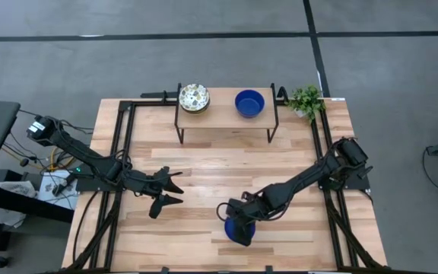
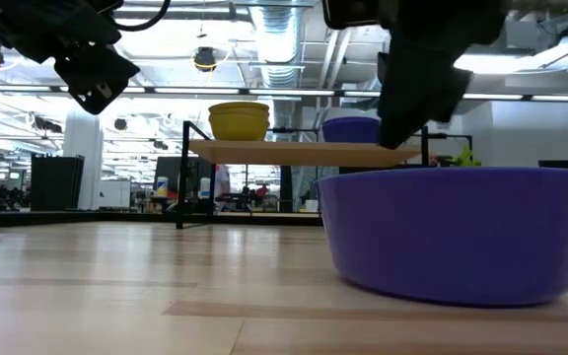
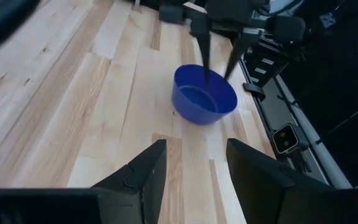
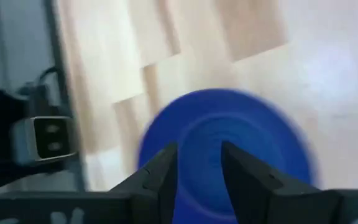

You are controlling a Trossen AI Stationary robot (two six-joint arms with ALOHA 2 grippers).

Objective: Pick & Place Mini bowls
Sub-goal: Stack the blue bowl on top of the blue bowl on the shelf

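A cobalt blue mini bowl point(image 1: 239, 230) stands on its base on the wooden table near the front edge; it fills the low view's right point(image 2: 457, 232). My right gripper point(image 3: 218, 79) hovers open just over its far half, fingertips slanting down and clear of the rim in the low view point(image 2: 394, 143). My left gripper point(image 1: 175, 190) waits open to the bowl's left, above the table. On a raised shelf point(image 1: 223, 116) at the far side sit a floral mini bowl point(image 1: 194, 97) and a second blue one point(image 1: 249, 103).
A small green potted plant point(image 1: 306, 100) stands at the shelf's right end. Black frame rails point(image 1: 119, 152) run along the table's left and right sides. Bare wood lies between the shelf and the two grippers.
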